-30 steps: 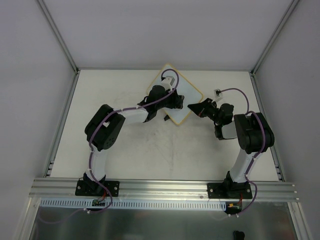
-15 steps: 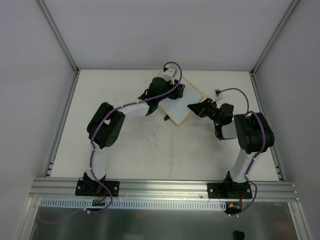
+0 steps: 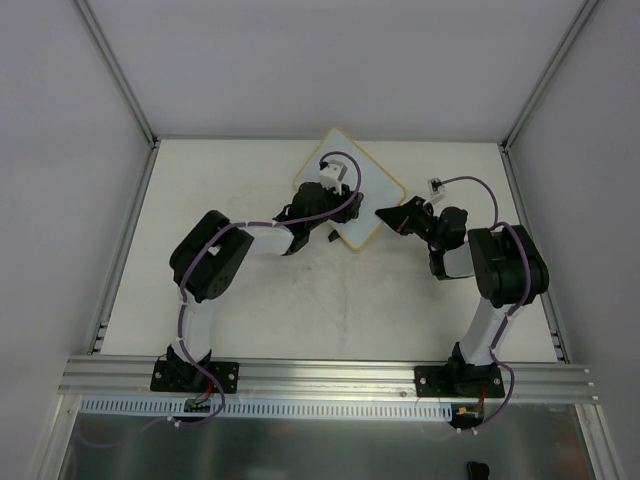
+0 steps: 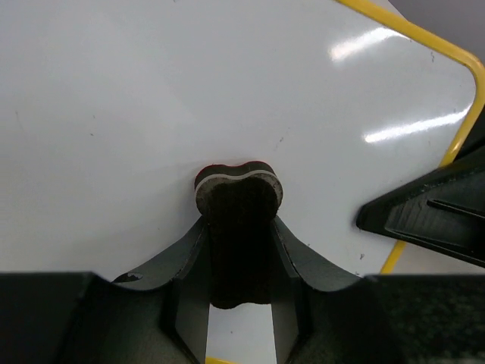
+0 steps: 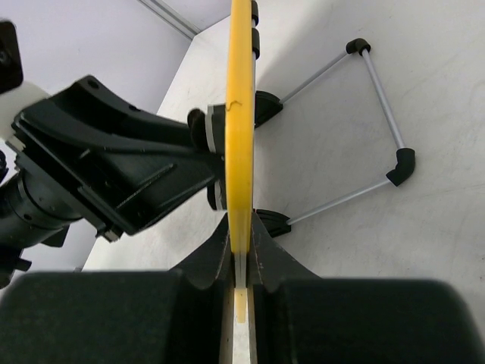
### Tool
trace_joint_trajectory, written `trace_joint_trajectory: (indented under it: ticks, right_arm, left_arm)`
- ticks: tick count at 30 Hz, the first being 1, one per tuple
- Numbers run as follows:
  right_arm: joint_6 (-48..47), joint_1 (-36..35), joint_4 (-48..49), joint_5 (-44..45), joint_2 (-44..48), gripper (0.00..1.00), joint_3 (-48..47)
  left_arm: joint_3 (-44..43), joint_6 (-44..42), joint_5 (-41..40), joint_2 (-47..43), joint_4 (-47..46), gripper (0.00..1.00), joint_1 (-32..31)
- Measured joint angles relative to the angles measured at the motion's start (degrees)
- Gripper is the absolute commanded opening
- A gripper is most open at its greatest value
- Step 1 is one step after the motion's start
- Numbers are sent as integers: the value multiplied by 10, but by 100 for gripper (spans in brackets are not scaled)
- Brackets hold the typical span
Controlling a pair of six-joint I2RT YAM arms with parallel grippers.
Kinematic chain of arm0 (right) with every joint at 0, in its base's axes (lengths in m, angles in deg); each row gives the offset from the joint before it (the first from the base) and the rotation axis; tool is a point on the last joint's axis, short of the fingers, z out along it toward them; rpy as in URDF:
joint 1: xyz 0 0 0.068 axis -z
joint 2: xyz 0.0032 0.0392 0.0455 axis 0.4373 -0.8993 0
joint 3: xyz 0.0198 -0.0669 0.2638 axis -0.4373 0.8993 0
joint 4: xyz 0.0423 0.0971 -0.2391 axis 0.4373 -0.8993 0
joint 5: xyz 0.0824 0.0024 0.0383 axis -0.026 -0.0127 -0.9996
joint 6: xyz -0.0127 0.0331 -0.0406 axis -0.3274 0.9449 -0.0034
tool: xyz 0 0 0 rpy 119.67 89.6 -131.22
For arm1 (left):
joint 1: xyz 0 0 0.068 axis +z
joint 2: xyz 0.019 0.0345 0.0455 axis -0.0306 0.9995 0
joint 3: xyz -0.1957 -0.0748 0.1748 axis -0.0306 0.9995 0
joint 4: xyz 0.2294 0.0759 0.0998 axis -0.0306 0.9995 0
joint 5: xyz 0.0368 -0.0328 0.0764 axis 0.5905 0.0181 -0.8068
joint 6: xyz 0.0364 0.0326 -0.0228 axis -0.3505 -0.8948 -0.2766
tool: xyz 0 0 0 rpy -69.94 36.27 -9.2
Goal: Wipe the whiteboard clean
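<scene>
- Top view: the whiteboard (image 3: 375, 190) lies turned like a diamond at the far middle of the bench (image 3: 250, 300). The left hand (image 3: 338, 205) reaches over its face. The right hand (image 3: 382, 213) meets its right-hand edge.
- Left wrist view: the left hand (image 4: 240, 235) is clenched around a dark eraser (image 4: 239, 196), fingers snug on both its sides. The eraser's end is pressed flat against the white surface of the whiteboard (image 4: 151, 106). The yellow frame (image 4: 458, 121) runs along the right, with the right hand (image 4: 428, 216) on it.
- Right wrist view: the board is seen edge-on. The right hand (image 5: 241, 254) is grasping the yellow frame (image 5: 241, 91), fingers tight on both faces. The left hand (image 5: 114, 167) is on the left face, and a wire stand (image 5: 379, 98) shows on the right.
</scene>
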Motion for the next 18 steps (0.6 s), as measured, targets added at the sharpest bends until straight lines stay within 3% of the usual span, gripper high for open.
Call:
trace_joint_trajectory:
  ticks: [18]
  right_arm:
    - [0,0,-1,1,0,0,0]
  left_arm:
    - [27,70,-36,-11,14,0,-20]
